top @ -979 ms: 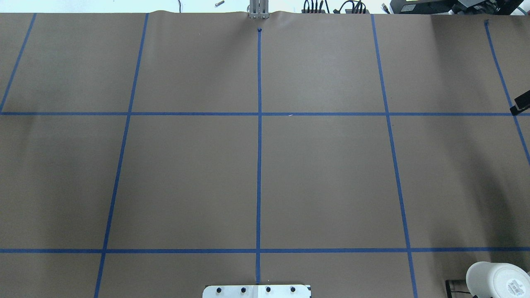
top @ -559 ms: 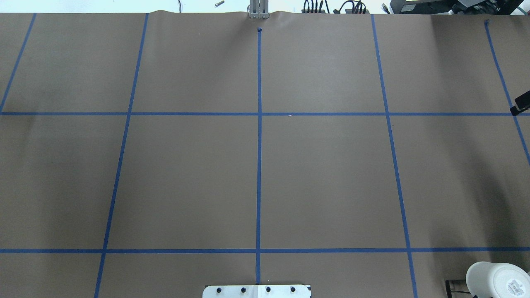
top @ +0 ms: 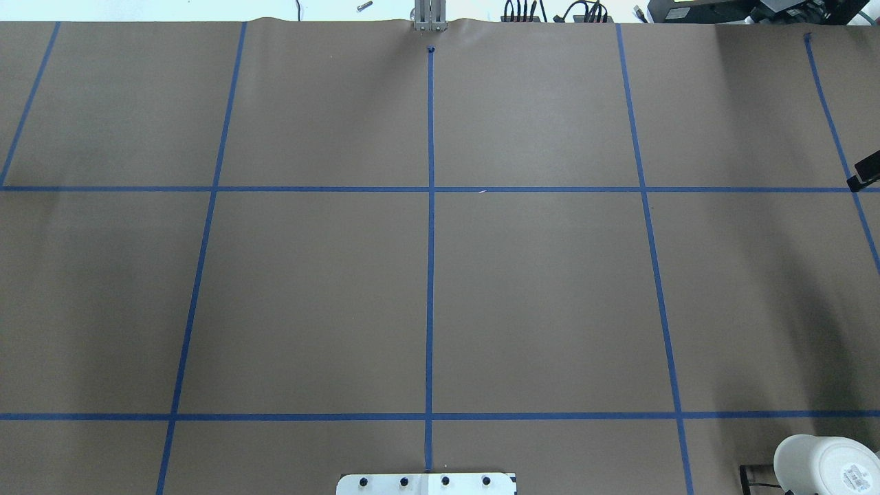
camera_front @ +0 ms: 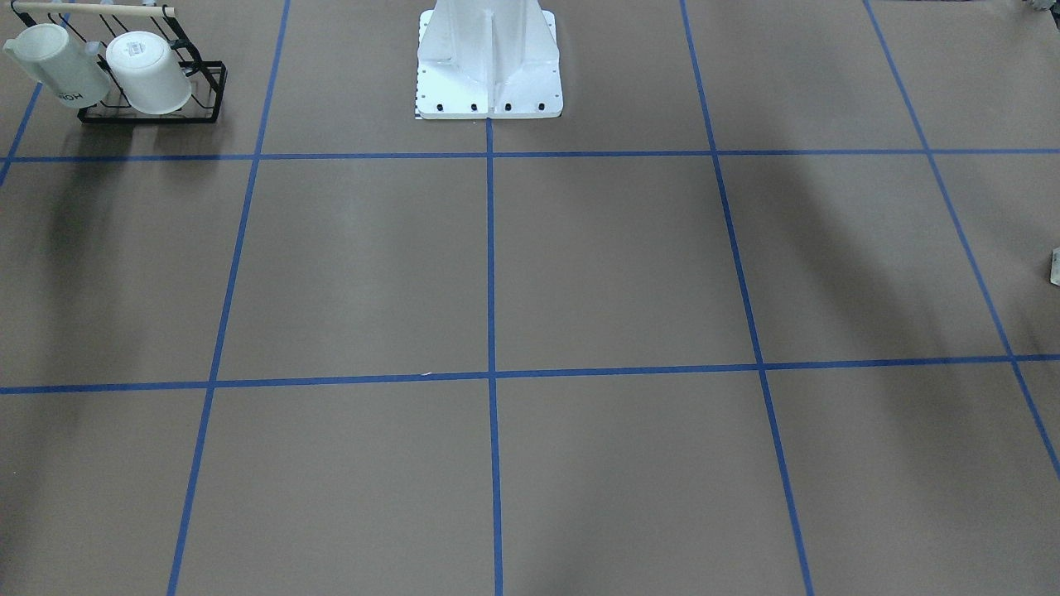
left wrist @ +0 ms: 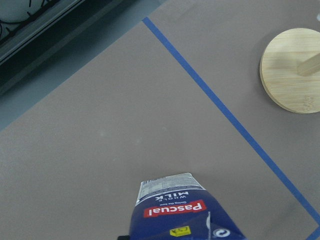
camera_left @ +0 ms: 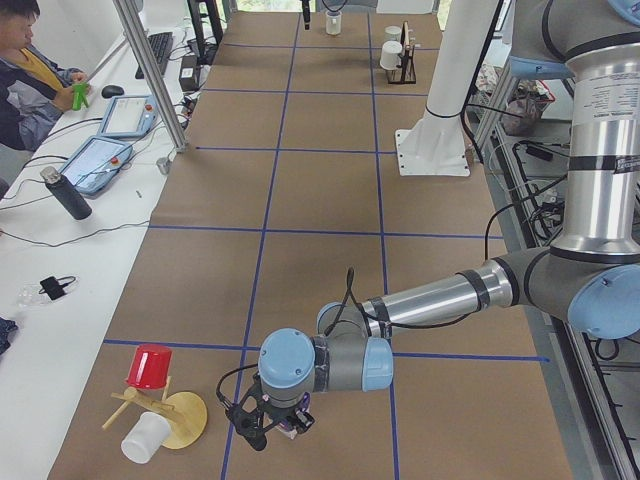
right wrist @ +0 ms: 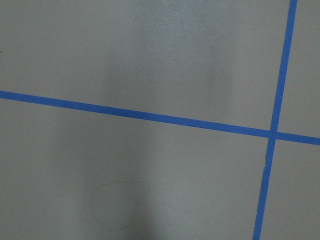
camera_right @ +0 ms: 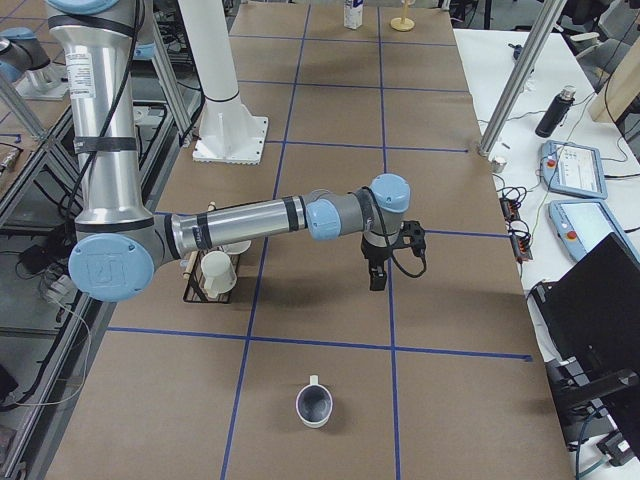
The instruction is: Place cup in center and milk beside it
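Observation:
The milk [left wrist: 182,212] fills the bottom of the left wrist view, label upside down. It also stands at the far end in the exterior right view [camera_right: 352,12]. My left gripper [camera_left: 268,428] hangs over that spot. No fingers show in its wrist view, so I cannot tell its state. The cup [camera_right: 313,405], a white mug with a dark inside, stands upright at the right end. My right gripper [camera_right: 376,272] hovers beyond it, over a tape crossing [right wrist: 271,134]. It is open. The center [top: 431,189] is bare.
A black rack [camera_front: 153,112] holds two more white mugs, one of them [camera_front: 149,73] also in the overhead view [top: 825,464]. A wooden stand [camera_left: 185,420] with a red cup [camera_left: 150,365] and a white cup [camera_left: 145,437] stands by the milk. The robot base [camera_front: 489,58] is mid-table.
Shadows on the table's left side shift slightly. Nothing else has visibly moved.

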